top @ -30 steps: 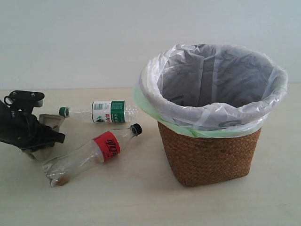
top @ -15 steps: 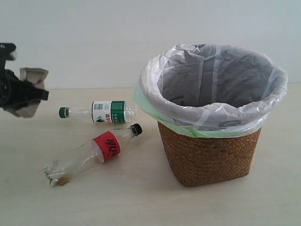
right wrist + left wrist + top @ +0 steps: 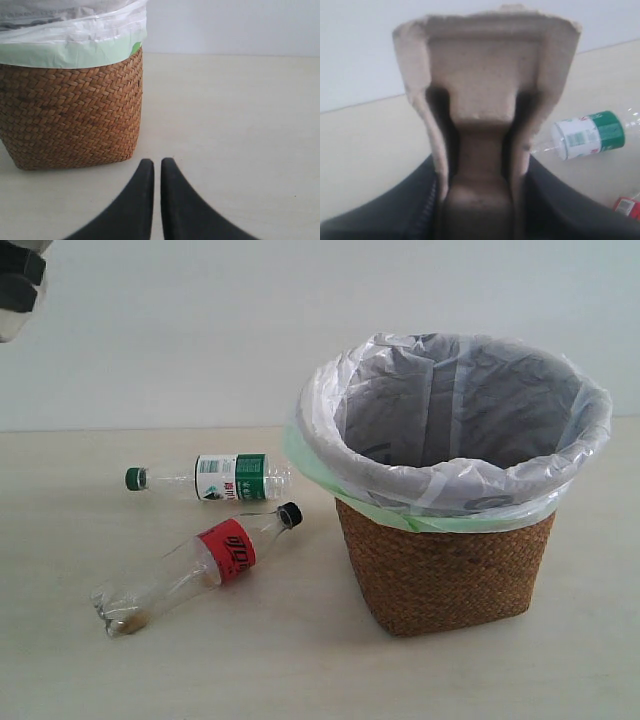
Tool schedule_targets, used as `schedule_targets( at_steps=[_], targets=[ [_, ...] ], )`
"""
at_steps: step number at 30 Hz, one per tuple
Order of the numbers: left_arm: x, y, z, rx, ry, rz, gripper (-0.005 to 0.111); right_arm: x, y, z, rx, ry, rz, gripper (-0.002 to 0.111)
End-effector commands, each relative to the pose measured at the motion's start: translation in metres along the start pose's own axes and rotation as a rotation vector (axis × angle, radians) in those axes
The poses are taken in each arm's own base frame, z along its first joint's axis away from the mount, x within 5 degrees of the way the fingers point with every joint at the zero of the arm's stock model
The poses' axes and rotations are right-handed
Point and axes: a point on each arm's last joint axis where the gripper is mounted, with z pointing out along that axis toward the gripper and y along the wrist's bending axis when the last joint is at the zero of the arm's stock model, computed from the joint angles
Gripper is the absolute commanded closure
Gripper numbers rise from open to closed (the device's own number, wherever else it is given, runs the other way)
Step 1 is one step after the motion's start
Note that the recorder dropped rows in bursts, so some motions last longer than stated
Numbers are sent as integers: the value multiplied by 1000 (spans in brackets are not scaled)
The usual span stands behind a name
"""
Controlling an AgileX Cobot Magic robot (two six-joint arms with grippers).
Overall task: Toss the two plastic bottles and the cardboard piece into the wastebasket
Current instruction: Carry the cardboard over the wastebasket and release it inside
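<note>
My left gripper (image 3: 480,200) is shut on the grey-beige cardboard piece (image 3: 485,100), which stands up between the black fingers (image 3: 565,210). In the exterior view this gripper (image 3: 18,280) is high at the top left corner, mostly out of frame. The green-capped bottle (image 3: 215,478) and the red-labelled, black-capped bottle (image 3: 200,565) lie on the table, left of the wicker wastebasket (image 3: 445,570). The left wrist view also catches the green bottle (image 3: 587,135). My right gripper (image 3: 157,165) is shut on nothing, low over the table beside the wastebasket (image 3: 70,115).
A pale wooden table (image 3: 300,670) carries everything, with a plain white wall behind. The basket's bag lining (image 3: 450,410) folds over its rim. The right gripper does not show in the exterior view.
My left gripper has lifted the cardboard piece from the table beside the bottles up to the top left corner of the exterior view. Bottles and basket have stayed put.
</note>
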Motion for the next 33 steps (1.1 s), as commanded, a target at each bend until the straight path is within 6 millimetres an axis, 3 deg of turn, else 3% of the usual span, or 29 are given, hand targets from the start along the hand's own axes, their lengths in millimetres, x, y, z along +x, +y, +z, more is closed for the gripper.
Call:
schedule_targets(
  at_steps=[1,5,9,10,11,14,16,18,20,21,26,31,33],
  targets=[
    [4,4,-1,-48,48,5,103,-1,0,-1,1,-16,-11,106],
    [5,-9,9,-15,86,30,103,-1,0,-1,1,-16,-11,106],
    [7,-42,26,79,130,120,103,-1,0,-1,1,-16,-11,106],
    [6,-55,27,128,118,147,103,-1,0,-1,1,-16,-11,106],
    [-2,-92,24,311,45,172,103,-1,0,-1,1,-16,-11,106],
    [-29,-150,-5,672,-184,132,99,-1,0,-1,1,-16,-11,106],
    [-49,-176,-33,831,-344,134,80,-1,0,-1,1,-16,-11,106],
    [-62,-197,-56,903,-438,113,41,-1,0,-1,1,-16,-11,106],
    [-67,-213,-64,877,-463,154,4,-1,0,-1,1,-16,-11,106],
    [-62,-221,-57,812,-412,228,-1,-1,0,-1,1,-16,-11,106],
    [-50,-213,-18,580,-230,239,0,-1,0,-1,1,-16,-11,106],
    [-43,-210,-11,557,-158,313,0,-1,0,-1,1,-16,-11,106],
    [-35,-202,-8,473,-89,459,0,-1,0,-1,1,-16,-11,106]
  ],
)
